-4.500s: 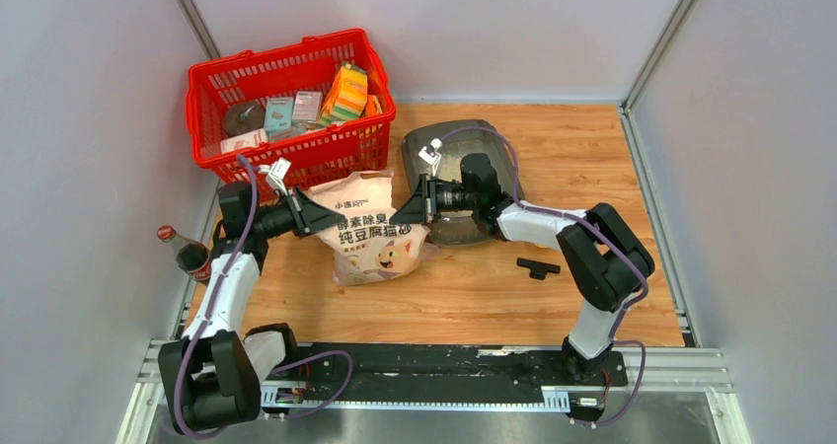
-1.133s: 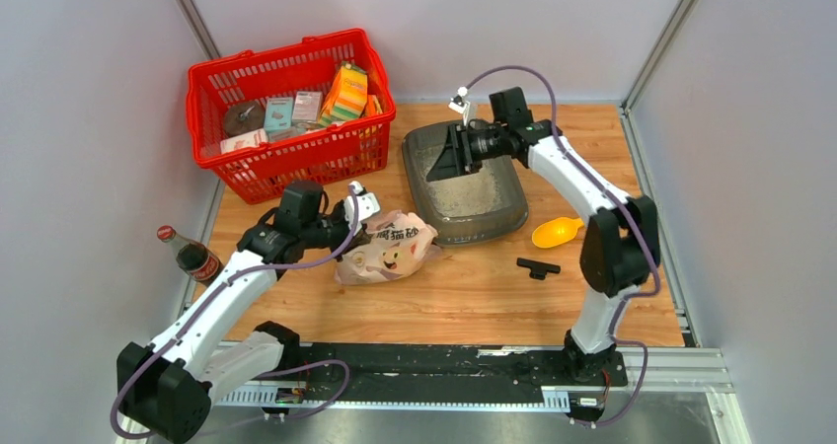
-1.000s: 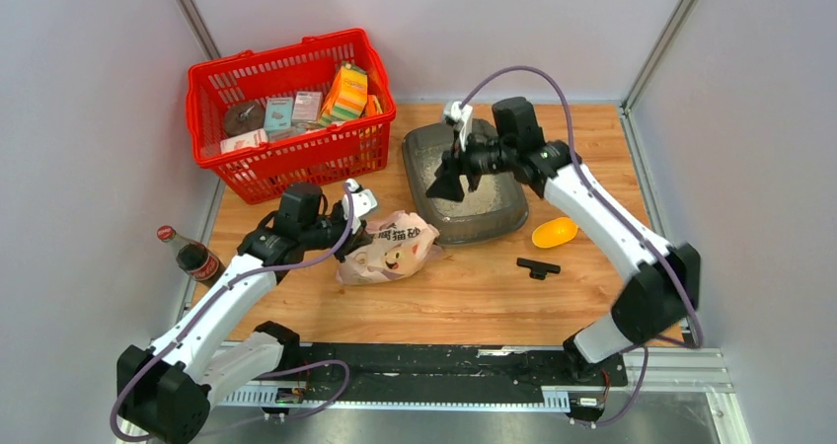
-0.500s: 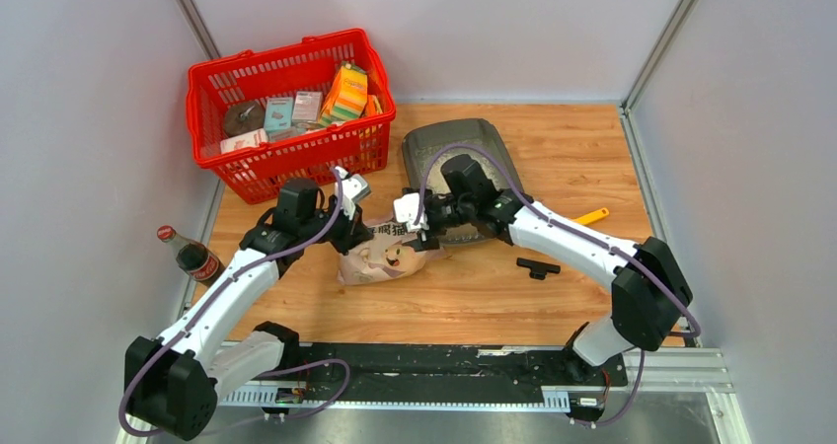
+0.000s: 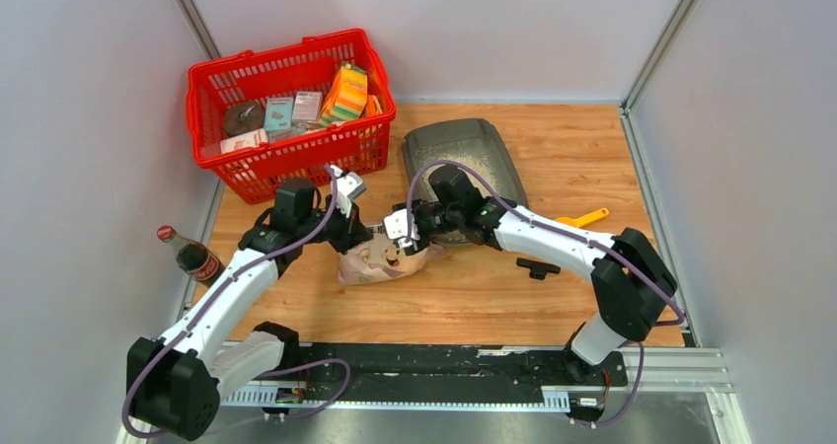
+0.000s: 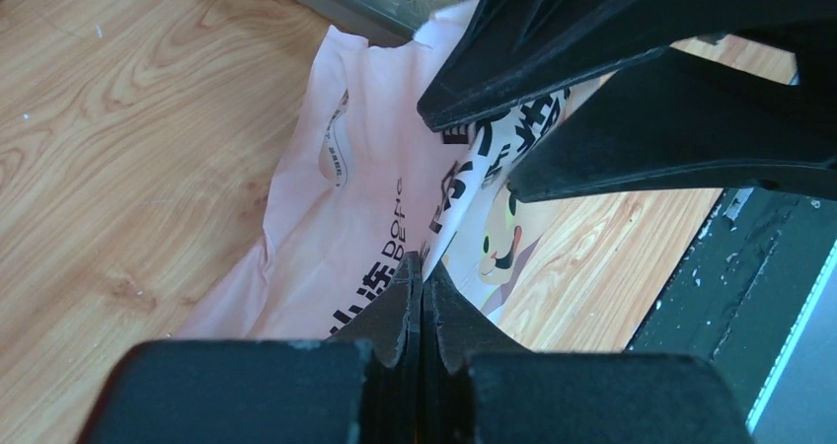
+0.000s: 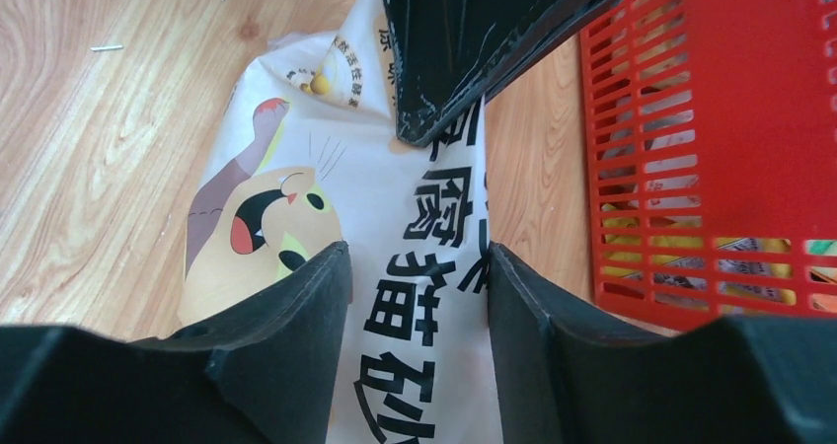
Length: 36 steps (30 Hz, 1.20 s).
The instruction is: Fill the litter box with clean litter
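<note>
Top external view: the litter box [image 5: 502, 154] sits at the back of the wooden counter [image 5: 592, 158], just right of the red basket [image 5: 212, 158], with pale clean litter [image 5: 462, 152] spread over its floor; the right arm crosses over its near end. In front of it, the paper bag [image 5: 380, 259] printed with a cartoon cat lies on the counter, and both arms meet over it. In the left wrist view, the left tool [image 6: 421, 271] has its fingers pressed together on a fold of the bag. In the right wrist view, the right tool [image 7: 415, 266] is spread wide, with the bag's printed face showing between its fingers and the left tool's tip just beyond. A yellow scoop [image 5: 584, 218] and a small black T-shaped piece [image 5: 538, 266] lie right of the bag, and a bottle [image 5: 188, 255] stands at the left edge.
</note>
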Tool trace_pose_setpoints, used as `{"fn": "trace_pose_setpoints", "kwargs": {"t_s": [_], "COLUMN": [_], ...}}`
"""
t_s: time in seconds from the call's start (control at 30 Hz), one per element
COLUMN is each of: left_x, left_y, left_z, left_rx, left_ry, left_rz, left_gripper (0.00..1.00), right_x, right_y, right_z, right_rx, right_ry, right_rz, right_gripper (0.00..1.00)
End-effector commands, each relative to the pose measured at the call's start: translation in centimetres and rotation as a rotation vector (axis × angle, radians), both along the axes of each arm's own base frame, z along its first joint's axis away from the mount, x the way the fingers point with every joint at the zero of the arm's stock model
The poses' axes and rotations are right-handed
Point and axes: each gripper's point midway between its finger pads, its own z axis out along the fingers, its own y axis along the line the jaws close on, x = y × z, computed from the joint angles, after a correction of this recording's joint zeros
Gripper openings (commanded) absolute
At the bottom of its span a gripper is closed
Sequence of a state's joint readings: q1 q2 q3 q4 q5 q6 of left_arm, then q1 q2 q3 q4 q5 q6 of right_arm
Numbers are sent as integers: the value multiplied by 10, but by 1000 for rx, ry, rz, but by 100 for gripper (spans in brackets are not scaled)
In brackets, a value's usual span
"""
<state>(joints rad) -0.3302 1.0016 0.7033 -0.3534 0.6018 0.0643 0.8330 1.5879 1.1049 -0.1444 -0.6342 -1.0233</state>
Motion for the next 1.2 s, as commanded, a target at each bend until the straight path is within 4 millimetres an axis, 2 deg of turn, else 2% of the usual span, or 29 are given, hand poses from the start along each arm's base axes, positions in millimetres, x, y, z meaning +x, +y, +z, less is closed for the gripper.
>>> {"fn": "trace_pose_setpoints", "kwargs": {"t_s": [0.0,0.07,0.27,0.43,0.5,0.7,0.8,0.87,0.9,0.93,0.97,1.0,1.07,1.17], "left_x": [5,6,3,-1,-3,-9,-18,-25,-34,-36,-35,-40,-39,-44], "left_y": [-12,-10,-3,0,0,-1,-1,-1,3,5,9,13,19,22], "left_z": [27,28,27,27,25,24,20,23,17,17,15,11,3,-5], "left_rx": [-109,-108,-81,-106,-112,-130,-130,-101,-76,-56,-9,17,77,116], "left_ry": [-60,-68,-83,-68,-57,-16,32,-6,20,4,-50,-49,-105,-108], "left_rz": [-41,-37,-41,-38,-39,-48,-79,-154,-171,-186,-216,-228,-269,-317], "left_gripper": [0,0,0,0,0,0,0,14,20,31,34,36,36,28], "right_x": [7,9,28,26,26,33,42,44,55,55,55,59,50,37], "right_y": [-7,-10,-22,-39,-40,-39,-44,-47,-51,-56,-58,-61,-66,-69], "right_z": [-15,-19,-8,-28,-31,-39,-31,-20,-6,-4,2,11,10,7], "right_rx": [-53,-65,-60,-121,-128,-137,-110,-69,-38,-42,-28,-6,-27,-43], "right_ry": [11,34,126,164,175,202,242,354,376,411,441,482,557,617], "right_rz": [-9,-33,-153,-184,-192,-238,-285,-332,-364,-381,-383,-409,-409,-384], "right_gripper": [51,49,39,41,42,40,35,29,29,28,25,24,21,8]}}
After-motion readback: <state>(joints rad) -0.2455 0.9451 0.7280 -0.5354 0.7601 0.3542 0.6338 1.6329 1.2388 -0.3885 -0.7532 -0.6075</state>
